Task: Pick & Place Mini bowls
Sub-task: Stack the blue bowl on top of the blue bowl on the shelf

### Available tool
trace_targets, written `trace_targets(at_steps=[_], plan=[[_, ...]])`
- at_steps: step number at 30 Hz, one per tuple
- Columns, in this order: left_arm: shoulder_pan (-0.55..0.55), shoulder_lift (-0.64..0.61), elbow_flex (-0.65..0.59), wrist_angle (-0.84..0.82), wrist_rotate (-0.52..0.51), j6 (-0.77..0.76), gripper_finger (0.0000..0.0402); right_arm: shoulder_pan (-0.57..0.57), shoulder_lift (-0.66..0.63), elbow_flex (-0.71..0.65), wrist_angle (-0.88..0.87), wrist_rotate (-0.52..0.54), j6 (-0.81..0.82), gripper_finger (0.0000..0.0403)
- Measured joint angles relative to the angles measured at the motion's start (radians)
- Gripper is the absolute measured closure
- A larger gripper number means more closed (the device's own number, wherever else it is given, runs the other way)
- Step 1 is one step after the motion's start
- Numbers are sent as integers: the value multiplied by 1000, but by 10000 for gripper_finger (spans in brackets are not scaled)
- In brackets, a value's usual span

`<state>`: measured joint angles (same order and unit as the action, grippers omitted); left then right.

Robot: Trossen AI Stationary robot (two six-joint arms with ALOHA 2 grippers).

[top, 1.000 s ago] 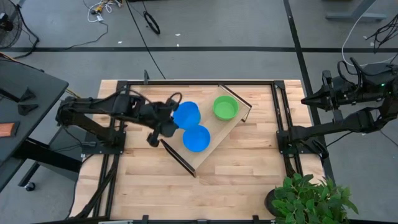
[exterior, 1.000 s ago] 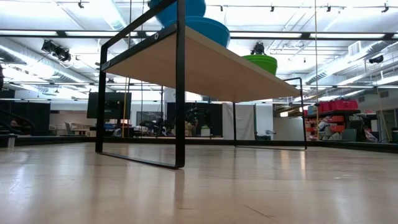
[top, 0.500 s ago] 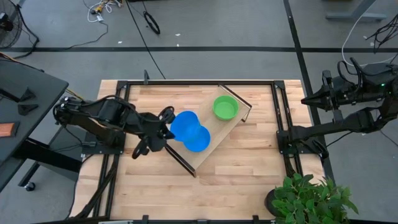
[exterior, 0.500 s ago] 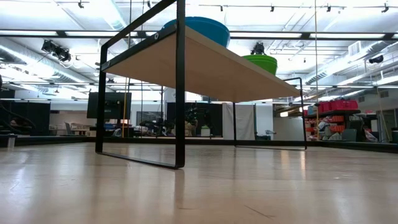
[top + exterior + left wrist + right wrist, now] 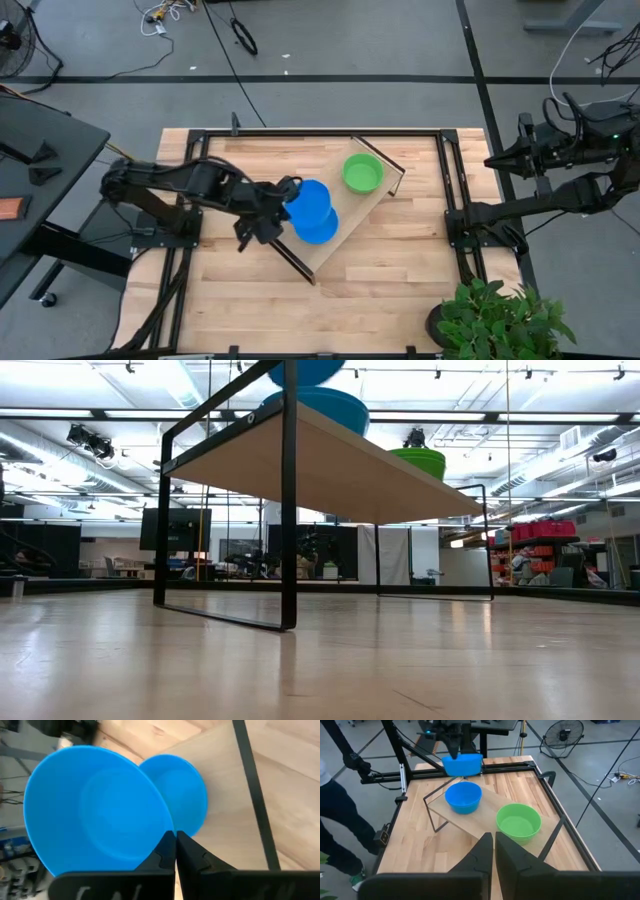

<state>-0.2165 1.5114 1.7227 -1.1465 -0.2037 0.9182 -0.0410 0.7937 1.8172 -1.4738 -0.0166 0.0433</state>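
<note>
Now left tool (image 5: pixel 175 851) pinching blue bowl (image 5: pixel 95 810) rim, 2nd blue bowl (image 5: pixel 182 800) + green bowl (image 5: pixel 518 822) on tray (image 5: pixel 487 820).

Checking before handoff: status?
Left claw shut on blue bowl, lifted over tray. Right claw shut, parked off table. Nothing in the way.

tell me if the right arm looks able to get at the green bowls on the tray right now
Probably yes. The green bowls sit uncovered on the tray end nearer the parked right gripper, with nothing between; the left gripper holds a blue bowl at the other end.
</note>
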Motion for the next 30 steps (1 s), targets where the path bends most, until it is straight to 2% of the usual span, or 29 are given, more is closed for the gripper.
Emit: trace_targets(at_steps=[10, 16, 30], plan=[[30, 75, 0, -8, 33, 5, 400, 0, 0, 0, 0, 0, 0, 380], [37, 107, 0, -25, 62, -49, 400, 0, 0, 0, 0, 0, 0, 380], [10, 152, 0, -36, 59, -74, 400, 0, 0, 0, 0, 0, 0, 380]])
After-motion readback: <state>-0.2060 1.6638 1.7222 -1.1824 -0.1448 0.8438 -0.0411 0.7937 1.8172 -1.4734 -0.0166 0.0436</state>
